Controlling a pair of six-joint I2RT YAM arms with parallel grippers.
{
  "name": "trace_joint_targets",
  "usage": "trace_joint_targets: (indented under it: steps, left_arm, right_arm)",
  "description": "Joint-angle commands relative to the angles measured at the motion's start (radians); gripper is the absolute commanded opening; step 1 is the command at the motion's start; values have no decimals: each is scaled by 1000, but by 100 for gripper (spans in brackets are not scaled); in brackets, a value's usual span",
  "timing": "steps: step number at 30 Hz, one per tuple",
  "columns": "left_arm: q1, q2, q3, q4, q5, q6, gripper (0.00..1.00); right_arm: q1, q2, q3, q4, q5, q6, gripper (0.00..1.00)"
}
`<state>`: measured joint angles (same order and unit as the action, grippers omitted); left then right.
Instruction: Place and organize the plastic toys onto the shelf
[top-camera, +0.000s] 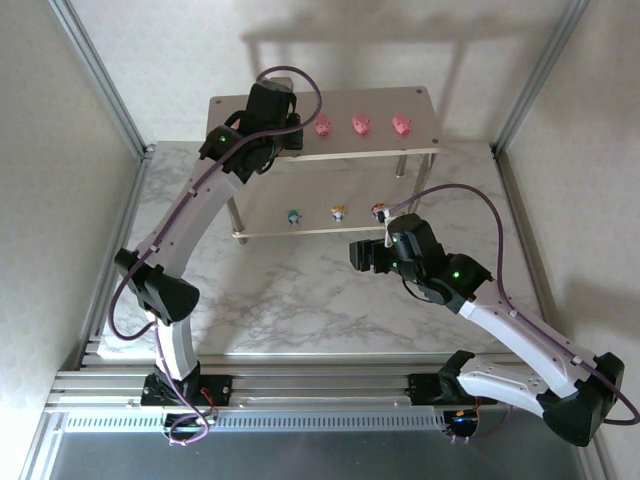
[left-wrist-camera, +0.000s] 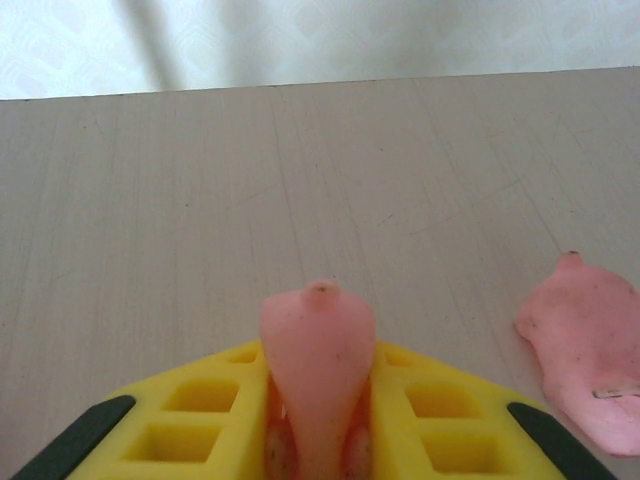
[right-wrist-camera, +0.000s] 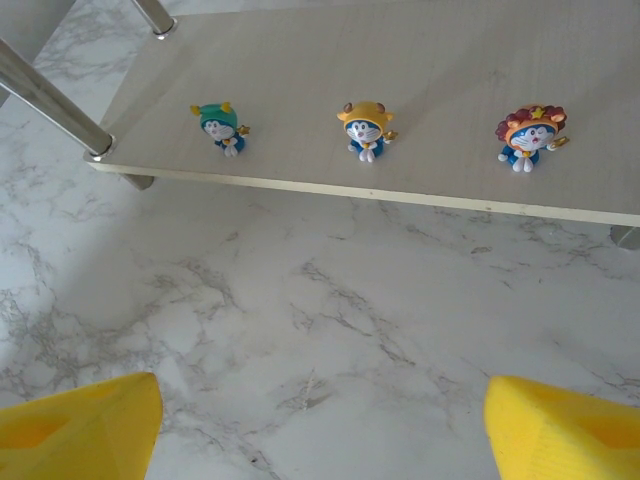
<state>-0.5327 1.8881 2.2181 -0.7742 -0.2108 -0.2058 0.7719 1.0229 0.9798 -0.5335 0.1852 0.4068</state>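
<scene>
The shelf stands at the back of the table. Four pink pig toys sit in a row on its top board. My left gripper hovers over that board's left part. In the left wrist view it is shut on a pink pig just above the board, with another pig lying to the right. On the lower board stand a teal figurine, a yellow-orange one and a red one. My right gripper hangs open over the marble in front of them, holding nothing.
Silver shelf legs stand at the lower board's corners. The marble tabletop spreads in front of the shelf. White walls and metal frame posts close in the sides and back.
</scene>
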Motion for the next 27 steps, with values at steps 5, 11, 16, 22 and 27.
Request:
trace_joint_targets:
  steps: [5, 11, 16, 22, 27]
  left_arm:
    - [11, 7, 9, -28, -41, -14, 31]
    - [13, 9, 9, -28, -36, -15, 35]
    - [13, 9, 9, -28, -35, -18, 38]
    - [13, 0, 9, -23, -36, -20, 46]
    - [13, -7, 9, -23, -39, -20, 49]
  right_arm:
    - [-5, -12, -6, 29, 4, -14, 84]
    - [-5, -16, -5, 29, 8, -13, 84]
    - [-5, -17, -7, 29, 10, -11, 84]
    - [-5, -23, -9, 29, 16, -10, 84]
    - [-5, -25, -9, 32, 16, -8, 84]
